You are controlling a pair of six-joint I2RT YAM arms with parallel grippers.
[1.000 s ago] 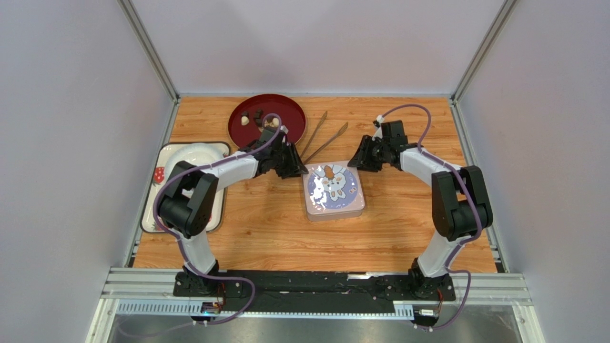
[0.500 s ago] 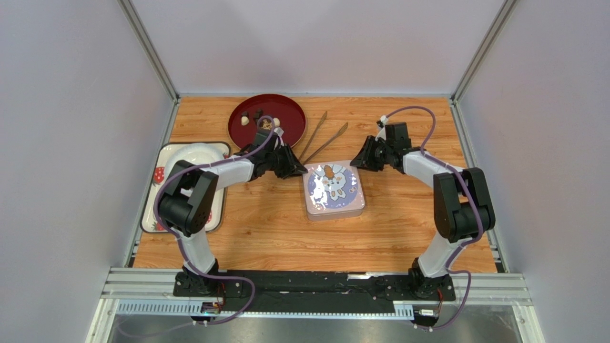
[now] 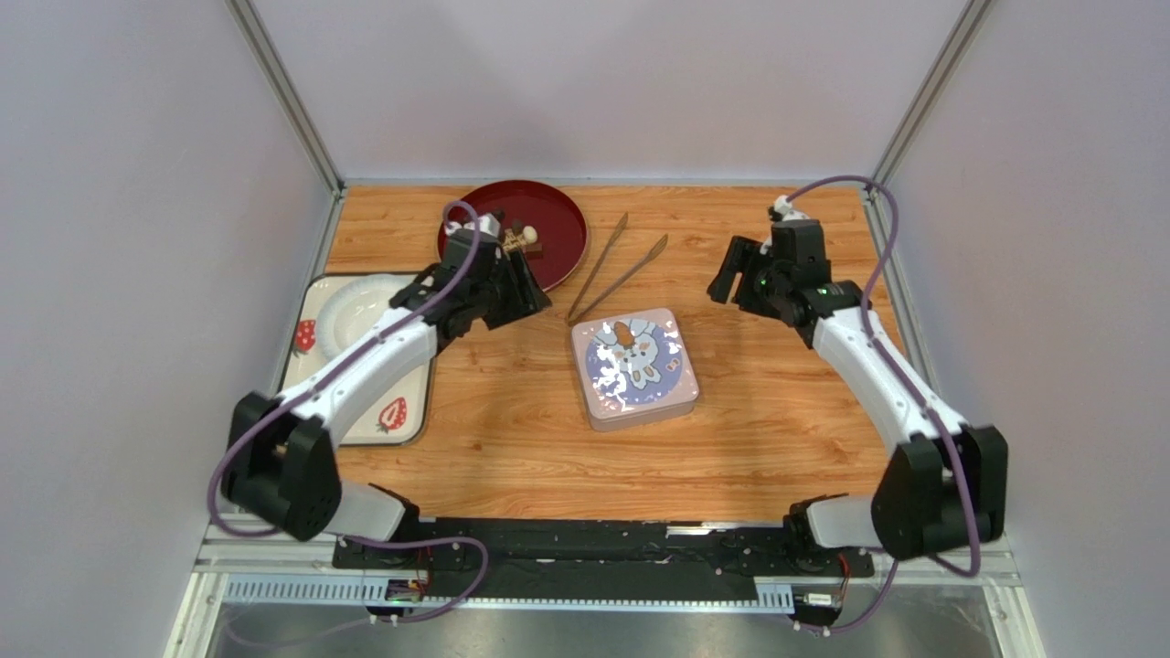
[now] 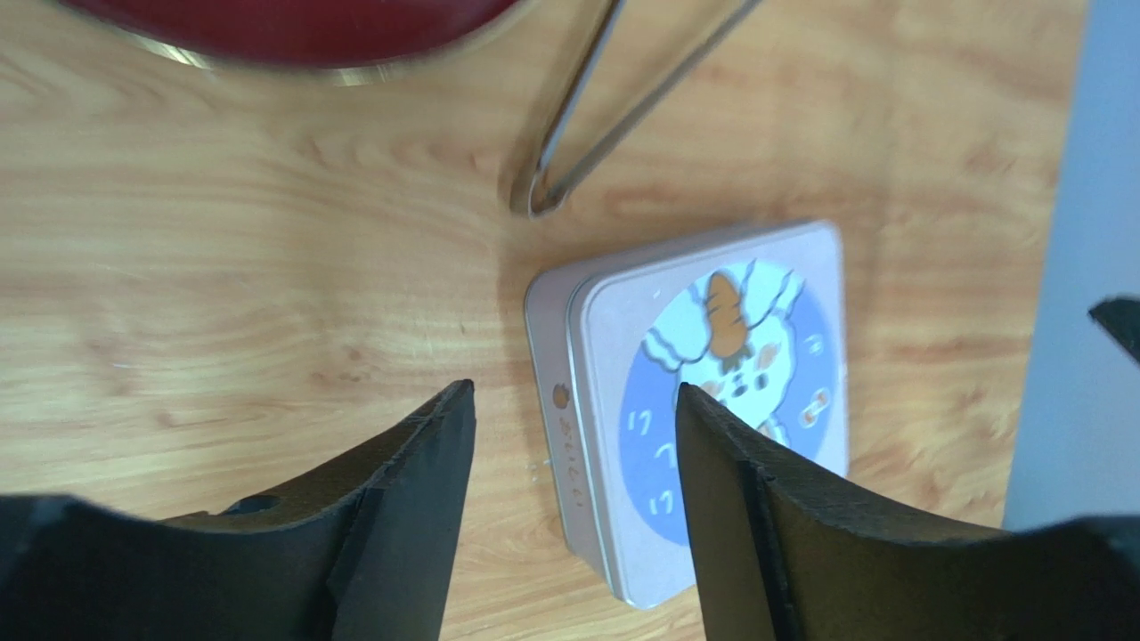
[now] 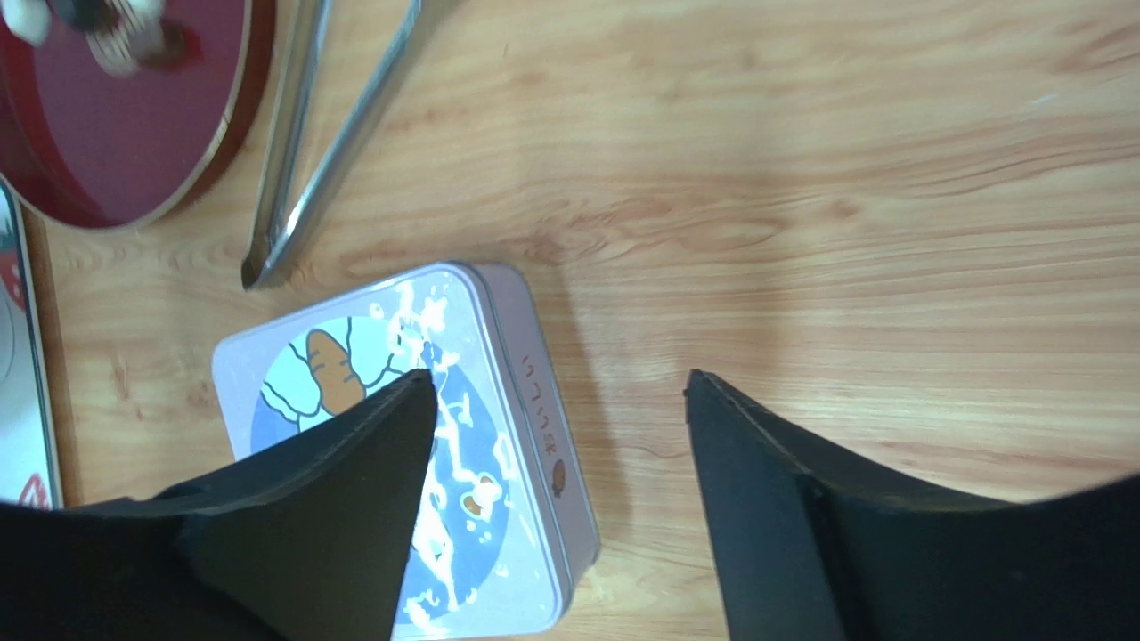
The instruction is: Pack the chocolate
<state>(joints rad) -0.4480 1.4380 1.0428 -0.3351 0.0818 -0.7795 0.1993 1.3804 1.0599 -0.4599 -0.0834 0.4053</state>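
Top external gives me the whole layout. The tin (image 3: 635, 369) sits lid-on in the middle of the table (image 3: 769, 439), and an arm hangs over the wood on either side of it. Tongs (image 3: 618, 267) lie between the tin and the red plate (image 3: 560, 220), and a white strawberry tray (image 3: 319, 295) is at the left edge. From up there the left arm covers much of the plate, but I still see chocolate. The right wrist view catches it too: a pale lump of chocolate (image 5: 19, 16) on the plate at the frame's top-left corner, well away from the tin. It is too blurred for me to tell its long axis or which way it points. The wrist views also settle the grips. The left fingers (image 4: 402, 508) stand spread with nothing between them, the tin's side wall showing through the gap below. The right fingers (image 5: 783, 508) are spread wide and empty too, above bare wood beside the tin. Both wrist views show the tongs' joined end lying near a corner of the tin.
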